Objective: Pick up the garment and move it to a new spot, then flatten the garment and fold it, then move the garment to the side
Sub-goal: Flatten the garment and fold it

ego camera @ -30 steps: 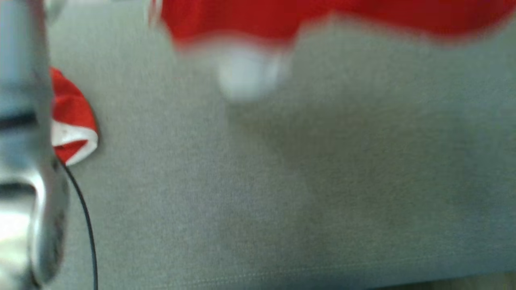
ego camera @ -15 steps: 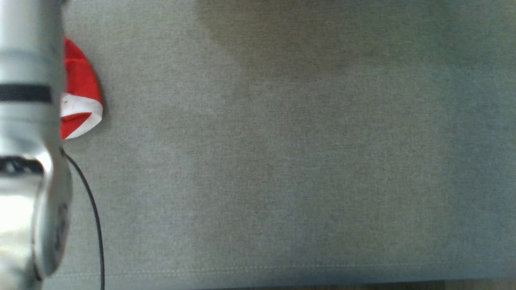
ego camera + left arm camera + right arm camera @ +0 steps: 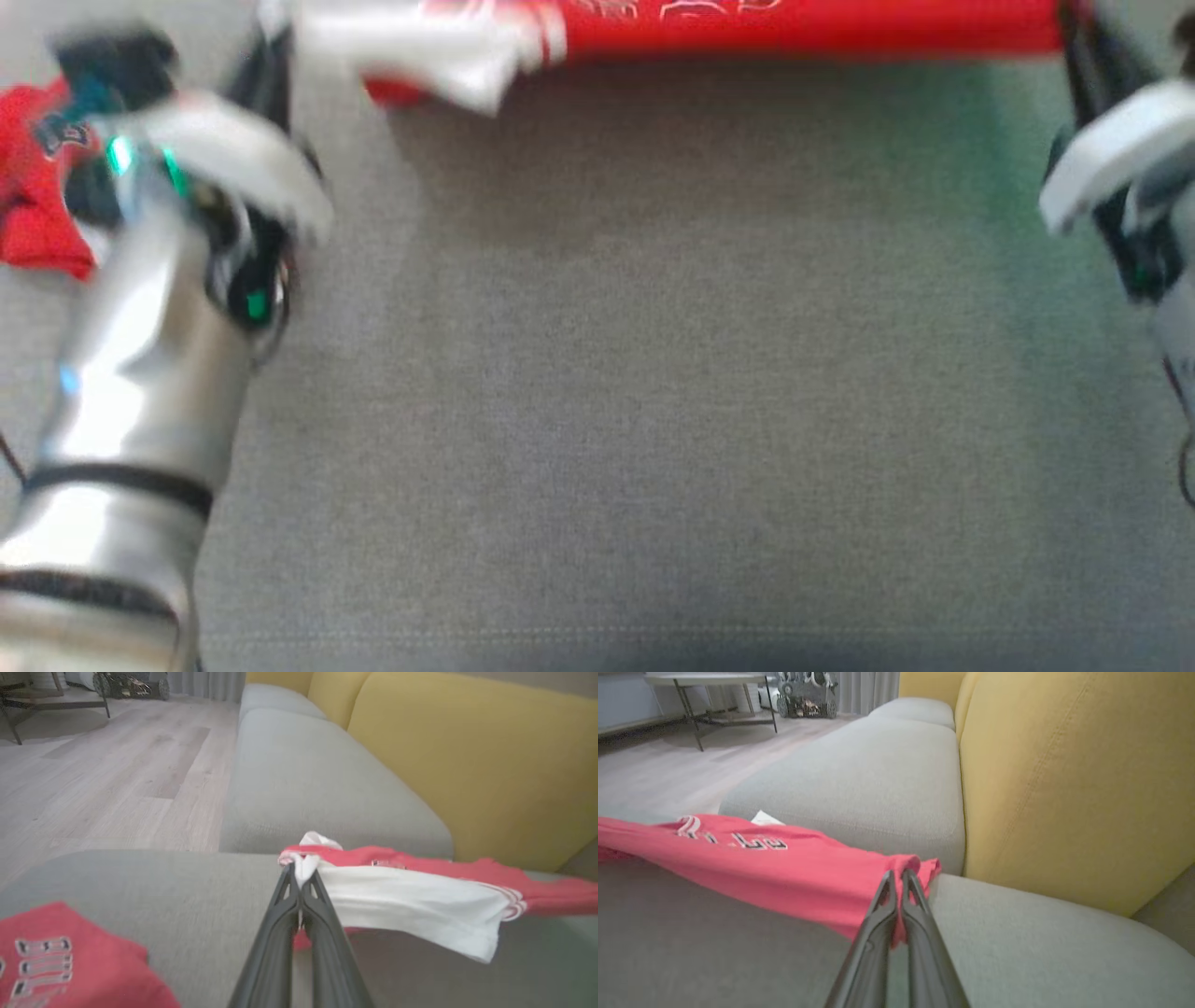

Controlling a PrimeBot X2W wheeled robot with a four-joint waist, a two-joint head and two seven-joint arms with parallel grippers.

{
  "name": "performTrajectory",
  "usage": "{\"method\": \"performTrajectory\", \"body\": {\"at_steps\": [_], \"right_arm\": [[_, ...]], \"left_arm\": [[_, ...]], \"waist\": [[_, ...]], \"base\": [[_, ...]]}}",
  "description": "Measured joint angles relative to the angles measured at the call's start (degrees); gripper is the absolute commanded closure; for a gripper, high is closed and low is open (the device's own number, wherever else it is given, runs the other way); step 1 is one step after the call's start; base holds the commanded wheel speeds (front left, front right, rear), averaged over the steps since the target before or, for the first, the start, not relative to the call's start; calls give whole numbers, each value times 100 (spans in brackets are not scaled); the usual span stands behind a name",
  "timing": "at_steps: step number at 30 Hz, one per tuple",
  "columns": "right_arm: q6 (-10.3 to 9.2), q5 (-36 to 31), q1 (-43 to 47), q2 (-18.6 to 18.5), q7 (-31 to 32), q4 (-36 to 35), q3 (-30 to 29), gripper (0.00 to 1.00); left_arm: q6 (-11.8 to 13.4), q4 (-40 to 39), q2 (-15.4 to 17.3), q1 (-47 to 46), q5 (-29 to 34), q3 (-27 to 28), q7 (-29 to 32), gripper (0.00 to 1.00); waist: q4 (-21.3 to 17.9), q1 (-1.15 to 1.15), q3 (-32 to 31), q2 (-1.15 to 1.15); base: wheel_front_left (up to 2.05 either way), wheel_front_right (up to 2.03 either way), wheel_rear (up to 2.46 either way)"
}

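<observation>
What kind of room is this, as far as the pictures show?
Most likely a home living room: a grey sofa with yellow back cushions, a wood-look floor, and a small table farther off.

The grey seat cushion [image 3: 653, 392] offers open room across its middle and near edge. Along the far side the garment [image 3: 803, 28], stretched between left pincer [image 3: 300, 869] and right pincer [image 3: 898, 874], bars the way. A second red cloth [image 3: 33, 215] crowds the left end beside the silver left forearm [image 3: 140, 392]; the yellow backrest [image 3: 467, 765] walls the rear.
</observation>
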Motion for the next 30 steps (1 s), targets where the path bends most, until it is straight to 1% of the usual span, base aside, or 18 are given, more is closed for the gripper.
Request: {"method": "performTrajectory", "body": {"at_steps": [3,6,9,14,18,22,28,30], "right_arm": [[0,238,393,-232,258,-160,498,100],[0,498,723,-430,458,-316,905,100],[0,670,940,-606,656,-442,1247,100],[0,937,1277,-877,877,-634,1728,100],[0,1179,1561,-1045,1109,-795,2076,100],[0,1396,1813,-1234,1330,-990,2395,100],[0,1746,2002,-1617,1759,-1440,2873,100],[0,1884,2015,-1753,1911,-1610,3038,100]], "left_arm": [[-4,-35,175,558,145,-392,112,100],[-24,-168,364,1096,160,-749,281,100],[-48,-449,543,1562,159,-1146,472,100],[-48,-982,845,2213,-15,-1525,844,100],[-48,-1422,1081,2650,-246,-1584,1137,100],[-48,-1980,1289,3082,-558,-1684,1573,100],[-38,-2907,1517,3787,-1424,-1534,2326,100],[14,-3218,1631,3941,-1599,-1514,2540,100]], "waist": [[-11,0,-247,0],[-35,0,-486,0],[-67,0,-724,0],[-118,0,-1103,0],[-159,0,-1381,0],[-206,-1,-1610,0],[-265,-1,-1832,0],[-278,-1,-1873,0]], "base": [[0,0,0],[0,0,0],[0,0,0],[0,0,0],[0,0,0],[0,0,0],[0,0,0],[0,0,0]]}}
